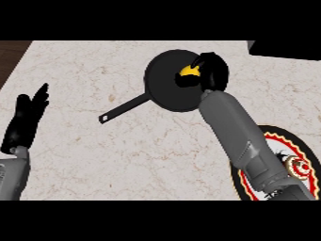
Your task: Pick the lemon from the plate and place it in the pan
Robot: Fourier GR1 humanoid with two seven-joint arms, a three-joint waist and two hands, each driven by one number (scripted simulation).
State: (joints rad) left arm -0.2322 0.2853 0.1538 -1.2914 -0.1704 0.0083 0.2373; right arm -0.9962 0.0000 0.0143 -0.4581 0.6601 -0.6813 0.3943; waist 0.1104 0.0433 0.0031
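- Right robot hand hangs over the pan, fingers curled round the lemon.
- Height above the pan floor is hard to judge; let go too high and the lemon could bounce or roll over the low rim onto the tabletop.
- The forearm crosses the near rim; a nudge could swing the pan by its handle.
- Plate sits behind, bottom right.
- Left robot hand rests open at left.

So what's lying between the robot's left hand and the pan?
In the head view, only the pan's own handle pointing toward the left hand; otherwise bare counter.
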